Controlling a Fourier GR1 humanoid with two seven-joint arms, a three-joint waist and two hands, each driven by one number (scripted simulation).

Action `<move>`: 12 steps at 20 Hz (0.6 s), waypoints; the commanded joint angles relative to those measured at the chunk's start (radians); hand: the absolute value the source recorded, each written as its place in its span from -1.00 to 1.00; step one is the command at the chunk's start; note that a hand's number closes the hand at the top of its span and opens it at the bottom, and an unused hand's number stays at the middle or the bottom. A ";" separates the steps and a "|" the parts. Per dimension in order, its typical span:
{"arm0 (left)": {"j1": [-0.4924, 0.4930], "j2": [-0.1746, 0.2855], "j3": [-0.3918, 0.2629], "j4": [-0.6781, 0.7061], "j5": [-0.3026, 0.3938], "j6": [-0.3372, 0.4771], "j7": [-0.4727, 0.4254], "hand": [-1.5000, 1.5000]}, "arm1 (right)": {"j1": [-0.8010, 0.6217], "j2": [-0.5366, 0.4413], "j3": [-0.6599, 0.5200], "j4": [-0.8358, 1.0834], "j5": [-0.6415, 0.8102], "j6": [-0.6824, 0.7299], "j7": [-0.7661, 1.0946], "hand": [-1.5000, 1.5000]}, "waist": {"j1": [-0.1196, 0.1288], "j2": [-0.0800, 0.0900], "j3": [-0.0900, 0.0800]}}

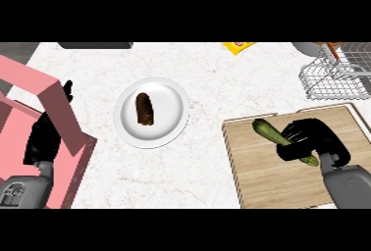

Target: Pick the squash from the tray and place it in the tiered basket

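A long green squash [267, 131] lies slantwise on the wooden tray [268, 176] at the right. My right hand [313, 138] sits over its lower half with fingers curled round it; the squash's near end pokes out below the hand. A wire dish rack [334, 78] stands at the far right, beyond the tray. My left hand [45, 137] rests open at the left edge, fingers pointing up, in front of the pink tiered basket.
A white plate [168, 100] holding a dark brown food item [145, 109] sits at the counter's middle. The pink tiered basket fills the left side. A yellow packet [239, 46] lies at the far edge.
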 commanded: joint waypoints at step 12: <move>0.071 0.001 0.019 -0.025 0.005 -0.016 -0.029 0.00 | -0.164 0.066 0.155 -0.230 0.340 -0.214 -0.326 1.00 | 0.009 -0.001 0.004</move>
